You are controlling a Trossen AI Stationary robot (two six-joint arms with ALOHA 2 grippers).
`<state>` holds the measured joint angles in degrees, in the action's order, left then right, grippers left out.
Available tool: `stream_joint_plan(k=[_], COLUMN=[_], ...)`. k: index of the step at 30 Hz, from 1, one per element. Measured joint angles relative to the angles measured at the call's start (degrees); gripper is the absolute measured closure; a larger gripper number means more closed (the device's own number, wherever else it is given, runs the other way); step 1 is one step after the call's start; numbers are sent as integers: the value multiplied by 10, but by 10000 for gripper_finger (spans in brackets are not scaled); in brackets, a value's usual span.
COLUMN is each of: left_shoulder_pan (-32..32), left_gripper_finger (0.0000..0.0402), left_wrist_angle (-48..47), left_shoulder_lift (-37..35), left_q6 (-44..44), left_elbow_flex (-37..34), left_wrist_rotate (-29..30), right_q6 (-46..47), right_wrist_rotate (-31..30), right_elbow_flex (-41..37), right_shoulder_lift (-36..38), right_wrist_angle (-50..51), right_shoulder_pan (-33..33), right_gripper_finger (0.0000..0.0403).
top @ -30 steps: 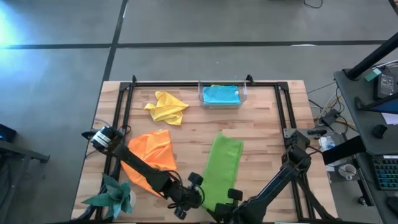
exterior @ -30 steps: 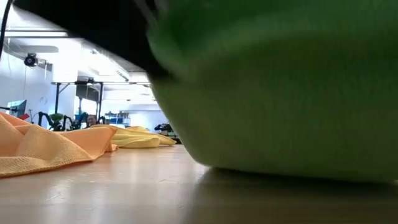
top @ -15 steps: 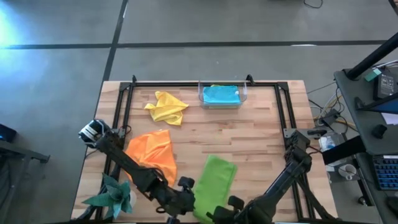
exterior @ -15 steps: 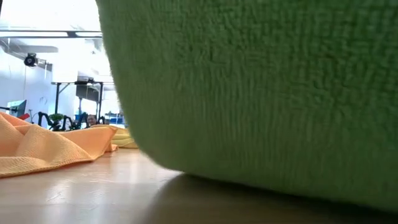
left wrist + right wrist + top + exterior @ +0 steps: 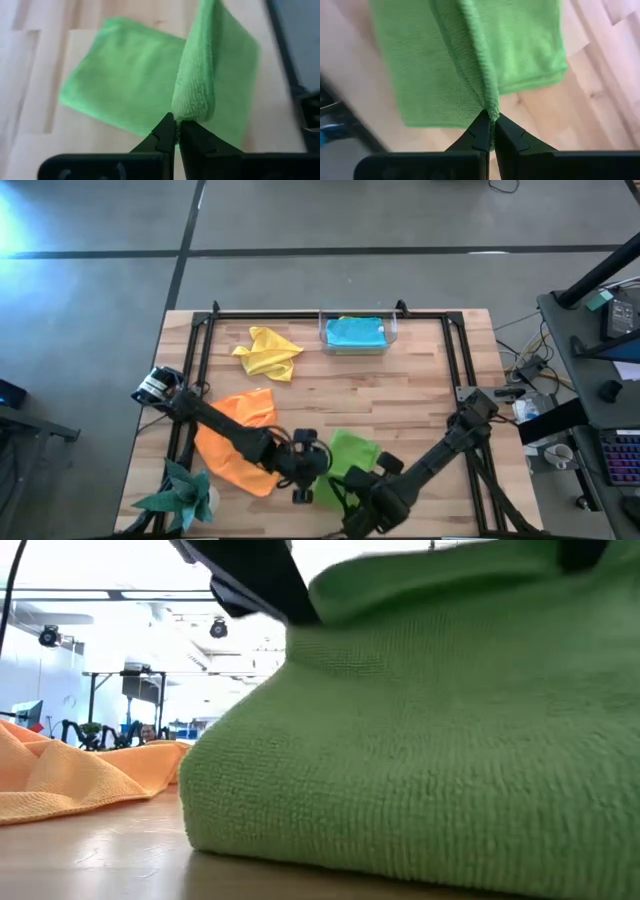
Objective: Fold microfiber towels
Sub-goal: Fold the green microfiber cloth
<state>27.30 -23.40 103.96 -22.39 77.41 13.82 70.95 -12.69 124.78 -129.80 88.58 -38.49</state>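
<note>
Lime towel lies doubled over at the table's near edge, each corner pinched tight by left gripper and right gripper, beside the orange towel.

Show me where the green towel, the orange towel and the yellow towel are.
green towel [image 5: 352, 455], high view, on its flat folded part.
orange towel [image 5: 240, 420], high view, on its middle.
yellow towel [image 5: 268, 352], high view, on its crumpled middle.
</note>
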Motion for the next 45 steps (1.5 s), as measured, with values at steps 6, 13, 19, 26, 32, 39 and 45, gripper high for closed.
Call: stream_joint_plan(k=[6, 13, 19, 26, 32, 39, 45], left_shoulder_pan=[-42, -67, -84, -99, -102, -102, -102], left_gripper_finger=[400, 400, 400, 400, 400, 391, 331], left_wrist_angle=[1, 8, 12, 23, 22, 13, 16], left_shoulder_lift=[2, 30, 37, 37, 37, 37, 37], left_q6=[-14, 7, 19, 22, 46, 52, 67], left_elbow_flex=[-17, -22, -24, -25, -25, -26, -26], left_wrist_rotate=[-19, -35, -34, -30, -30, -31, -30], right_q6=[-39, -41, -34, -31, -37, -40, -47], right_wrist_rotate=[0, -5, -14, -13, -19, -11, -15], right_elbow_flex=[-53, -120, -161, -191, -200, -189, -183], right_shoulder_lift=[0, 0, 0, 0, 0, 0, 0], right_wrist_angle=[1, 10, 6, -3, -12, -6, 2], right_shoulder_pan=[32, 61, 77, 89, 90, 94, 94], right_gripper_finger=[394, 394, 394, 394, 391, 349, 323])
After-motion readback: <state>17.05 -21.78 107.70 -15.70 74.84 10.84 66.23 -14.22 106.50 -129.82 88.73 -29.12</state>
